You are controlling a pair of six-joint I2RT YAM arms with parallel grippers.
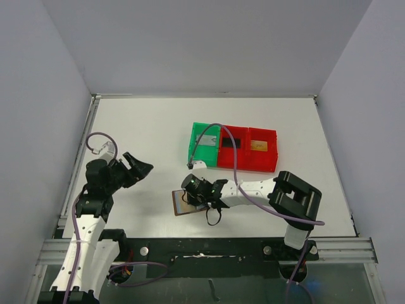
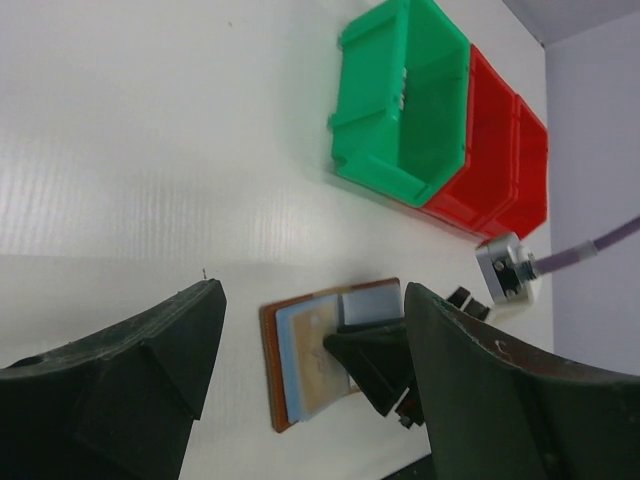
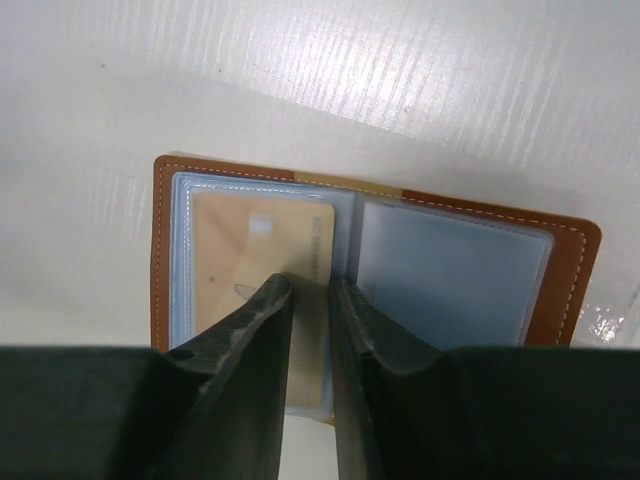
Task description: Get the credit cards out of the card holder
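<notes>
Our right claw [image 3: 311, 287] reaches in low, fingers nearly together over the golden-orange card [image 3: 245, 250], its print too blurred to read; whether it pinches we cannot tell. The card holder [image 3: 450, 270] lies open on the table [image 3: 300, 70]. Our left claw [image 1: 137, 166] hovers spread wide

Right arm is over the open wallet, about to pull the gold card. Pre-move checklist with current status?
1. Card holder lying open, sleeves facing up: ok.
2. Golden card visible in the left sleeve: ok.
3. Right gripper lined up on the card's near edge, with the fingers close together on either side of it: ok.
4. Fingers actually pinching the card rather than only the sleeve: cannot tell.
5. Left gripper pinning the card holder down: not ok. It is open and off to the side, touching nothing.
6. Right sleeve empty: looks so, ok.
</notes>
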